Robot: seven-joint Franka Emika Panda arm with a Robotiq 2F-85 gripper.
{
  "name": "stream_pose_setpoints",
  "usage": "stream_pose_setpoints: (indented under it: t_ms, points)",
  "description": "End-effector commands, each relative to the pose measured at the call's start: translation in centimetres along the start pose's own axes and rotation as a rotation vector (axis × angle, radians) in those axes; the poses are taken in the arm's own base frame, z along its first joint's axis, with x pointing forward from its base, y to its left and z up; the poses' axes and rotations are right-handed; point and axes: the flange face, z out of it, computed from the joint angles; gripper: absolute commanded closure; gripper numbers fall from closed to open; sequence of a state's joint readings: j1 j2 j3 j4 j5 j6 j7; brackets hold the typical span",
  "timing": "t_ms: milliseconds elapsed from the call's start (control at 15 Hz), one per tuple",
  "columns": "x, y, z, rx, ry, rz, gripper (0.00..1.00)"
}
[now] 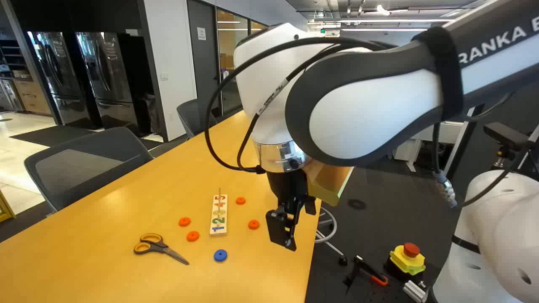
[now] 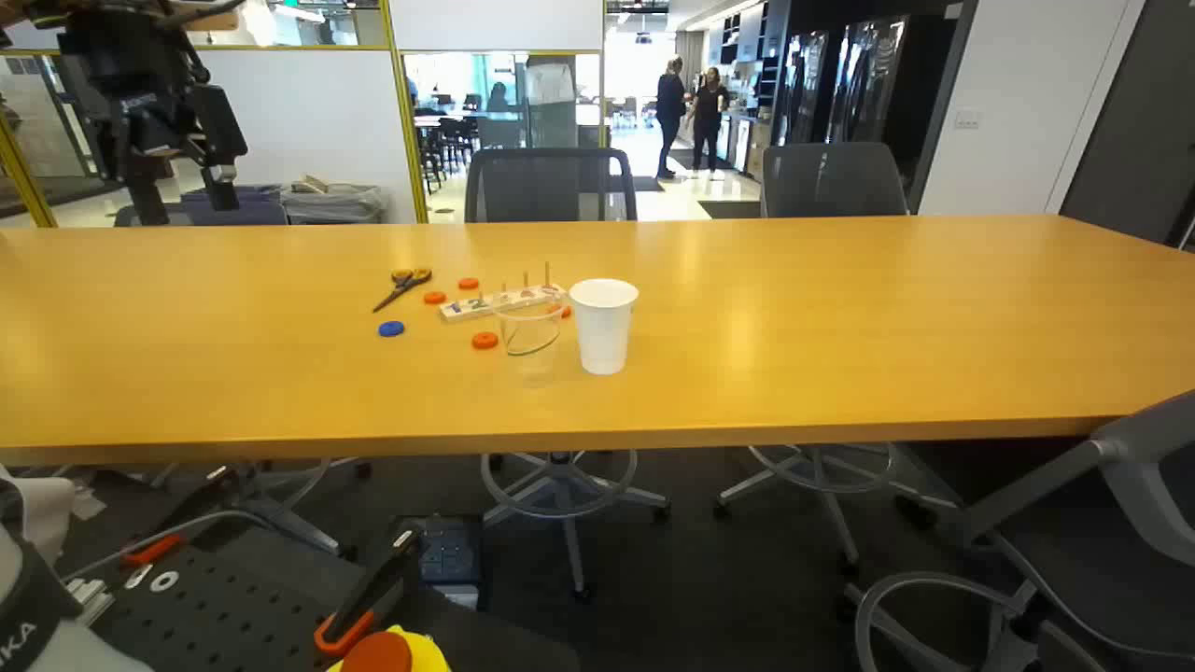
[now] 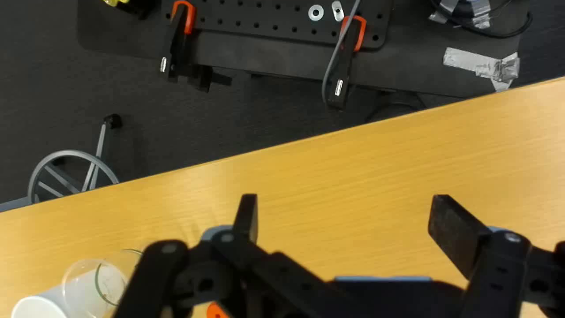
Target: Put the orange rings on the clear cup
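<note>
Pincer point(image 3: 344, 216), quantity one, is positioned above the table point(image 2: 840, 308). Its two fingers point(image 3: 246, 221) are spread wide apart; bare table surface shows through the gap, and nothing is gripped.

The clear cup point(image 2: 529, 348), quantity one, stands upright on the table. In the wrist view it appears left of the pincer, partly covered by the finger linkage; in an exterior view it appears right of and lower than the pincer. The white cup point(image 2: 603, 327), quantity one, also upright, stands just beside it, on the side farther from the pincer. Whether the two touch cannot be told.

The orange rings point(image 1: 252, 225), quantity four, lie flat on the table, all left of the pincer in an exterior view. The number board point(image 1: 222, 216), quantity one, lies among them: two rings on the side nearer the pincer, two on the farther side. It carries at least three upright pegs point(image 2: 547, 273); the exact number is unclear.

The blue ring point(image 1: 220, 255), quantity one, lies left of and slightly lower than the pincer in an exterior view. The scissors point(image 1: 166, 250), quantity one pair, lie farther left of the pincer, beyond the blue ring.
</note>
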State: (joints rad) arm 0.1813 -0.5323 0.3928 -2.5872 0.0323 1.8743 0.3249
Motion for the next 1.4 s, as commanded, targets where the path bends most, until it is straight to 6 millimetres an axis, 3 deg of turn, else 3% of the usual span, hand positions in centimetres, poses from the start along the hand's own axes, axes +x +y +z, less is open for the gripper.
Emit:
stream_pose_setpoints:
  t_ms: [0, 400, 600, 867, 1333]
  points:
    - [0.0, 0.0, -0.2, 0.000, 0.002, 0.000, 0.00]
    - [0.0, 0.0, -0.3, 0.001, 0.005, 0.000, 0.00]
    - [1.6, 0.5, 0.4, 0.068, 0.029, -0.037, 0.00]
    - [6.8, 2.8, 2.3, 0.196, 0.087, -0.057, 0.00]
    - [15.4, 8.0, 8.9, 0.266, 0.124, -0.008, 0.00]
